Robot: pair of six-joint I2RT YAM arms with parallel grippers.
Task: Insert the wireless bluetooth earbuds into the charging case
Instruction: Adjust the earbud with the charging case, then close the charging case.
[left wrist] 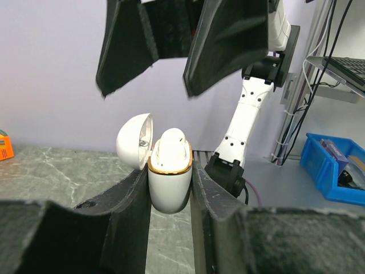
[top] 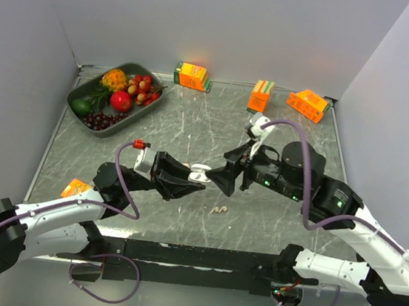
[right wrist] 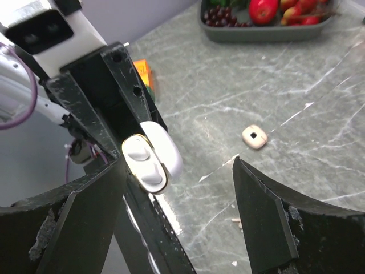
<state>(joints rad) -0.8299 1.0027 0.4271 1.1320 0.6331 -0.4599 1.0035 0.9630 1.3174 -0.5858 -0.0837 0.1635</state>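
**Item: charging case [right wrist: 166,153].** White with a gold rim. The left gripper [left wrist: 171,194] is clamped on its body, at the centre of the top view. In the left wrist view it stands upright between the fingers, long axis vertical, with the lid [left wrist: 134,140] swung open to the left.

**Key relation.** The open mouth faces the right gripper [top: 225,179], which sits just beside it. In the left wrist view that gripper hangs straight above the mouth. Its jaws stand apart with nothing between them. The right arm is the nearer free one. We judge any further seating or pressing would run along the case's long axis.

**Contents of the case.** Two white rounded earbuds [right wrist: 138,151] fill the wells, side by side and standing above the rim. We judge them seated, or nearly so.

**Loose on the table [top: 193,122].** Small pale pieces [top: 218,209] lie just below the grippers in the top view. A pale-beige stubby piece [right wrist: 254,136] shows right of centre in the right wrist view. We cannot tell whether these are further earbuds.

**Other container.** The tray [top: 72,96] at upper left holds mixed fruit.

**Also present.** Orange cartons [top: 191,75] stand along the top edge.
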